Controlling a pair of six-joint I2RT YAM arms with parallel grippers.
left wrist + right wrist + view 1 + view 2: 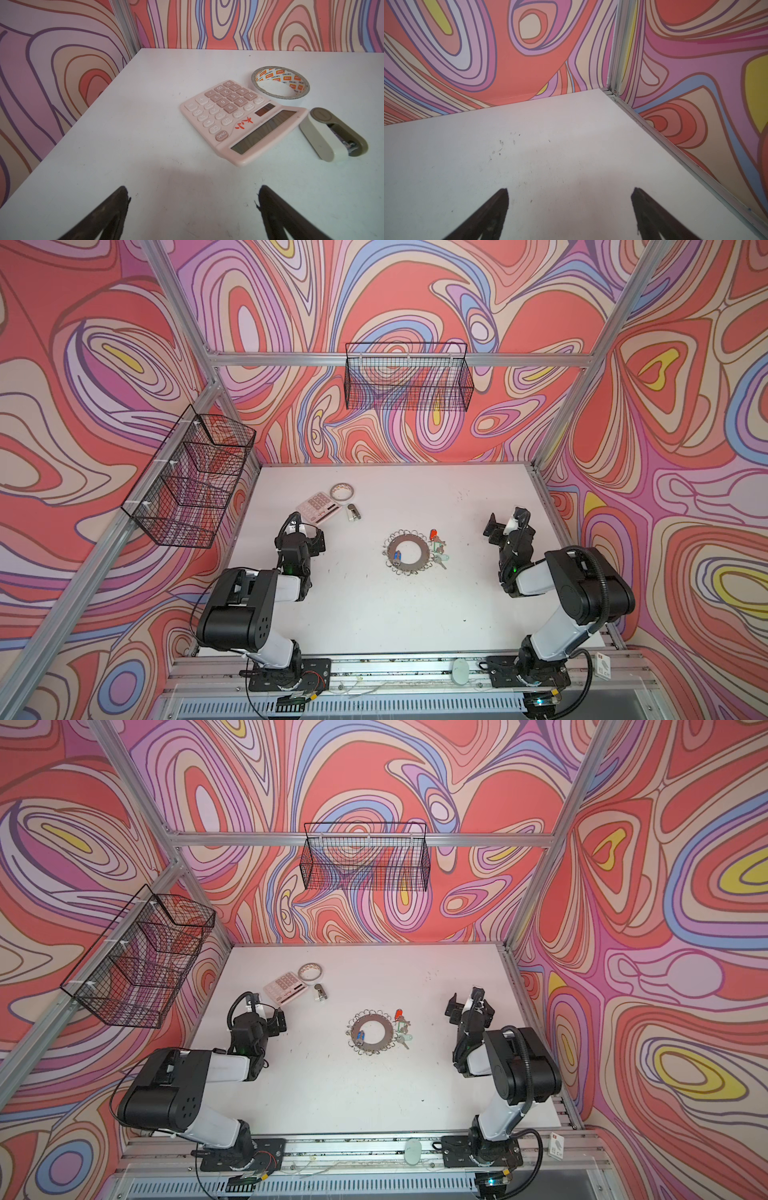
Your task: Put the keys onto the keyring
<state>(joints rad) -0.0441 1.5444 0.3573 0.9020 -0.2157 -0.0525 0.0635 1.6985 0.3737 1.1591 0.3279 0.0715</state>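
In both top views the keyring (406, 552) lay flat on the white table (374, 614), a little right of the centre of the frame in the left one and a little left of it in the right one. The keys (437, 546) lay in a small heap just beside its right rim, perhaps touching it: the red-orange tag uppermost in the frame, the green one under it, the pale mint one lowest. A blue-tagged key (396, 559) lay on the disc itself, at its lower left; whether it was hooked to a loop, I cannot tell. The left gripper (192, 195) stood wide open and held nothing, and the right gripper (571, 193) was the same. Both hovered over bare table, well apart from the keys. In my judgement the step in hand was the first reach. The right arm stood nearer to the heap, so it should take one key from the outer side of the heap, by its plastic tag, while the left gripper pressed the disc down so that it would not slide. The keys lay close together, so a narrow and low approach was needed. There was good room: bare table below the keyring and between it and each arm. At the upper left a calculator (239, 122), a tape roll (280, 84) and a stapler (332, 135) lay near the left gripper. The right gripper was close to the metal rail (675, 149) at the right edge of the table.
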